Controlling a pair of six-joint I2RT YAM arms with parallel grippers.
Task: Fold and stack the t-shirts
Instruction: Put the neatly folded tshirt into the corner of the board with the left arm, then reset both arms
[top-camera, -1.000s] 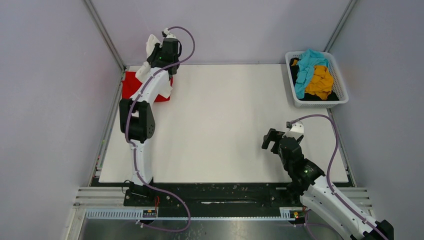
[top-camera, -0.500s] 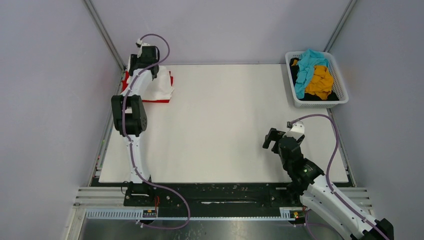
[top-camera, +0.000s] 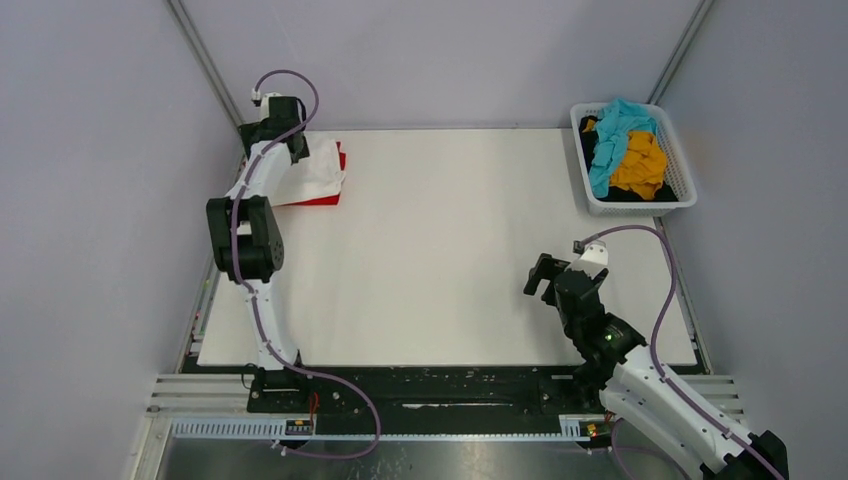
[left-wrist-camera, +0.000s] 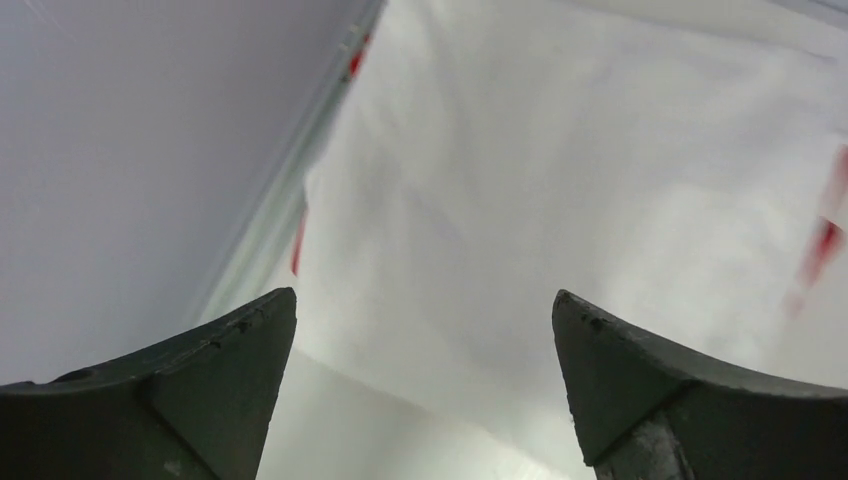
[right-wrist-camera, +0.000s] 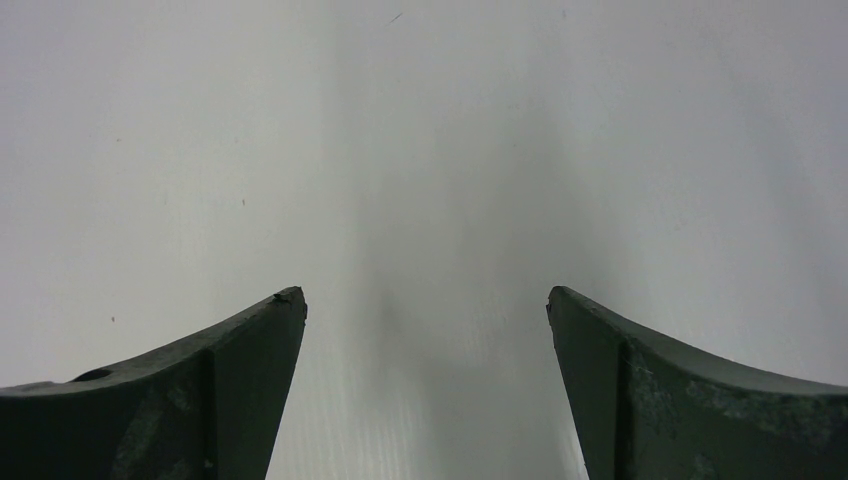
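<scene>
A folded white t-shirt (top-camera: 315, 175) lies on a red t-shirt (top-camera: 338, 170) at the table's far left corner; only red edges show. My left gripper (top-camera: 289, 140) hovers open just above the pile's far left side, holding nothing. In the left wrist view the white t-shirt (left-wrist-camera: 560, 170) fills the space beyond the gripper (left-wrist-camera: 425, 315), with a red sliver (left-wrist-camera: 299, 243) beside it. Teal (top-camera: 612, 132), mustard-yellow (top-camera: 640, 165) and black (top-camera: 630, 194) t-shirts lie crumpled in the basket. My right gripper (top-camera: 545, 277) is open over bare table (right-wrist-camera: 425, 150), empty (right-wrist-camera: 425, 300).
The white lattice basket (top-camera: 684, 178) stands at the far right corner. Grey enclosure walls close in on the left, back and right. The left arm's elbow (top-camera: 240, 240) leans over the table's left edge.
My left gripper has opened and let go of the white t-shirt, which now lies flat on the red one. The left arm has swung left. The right arm has not moved.
</scene>
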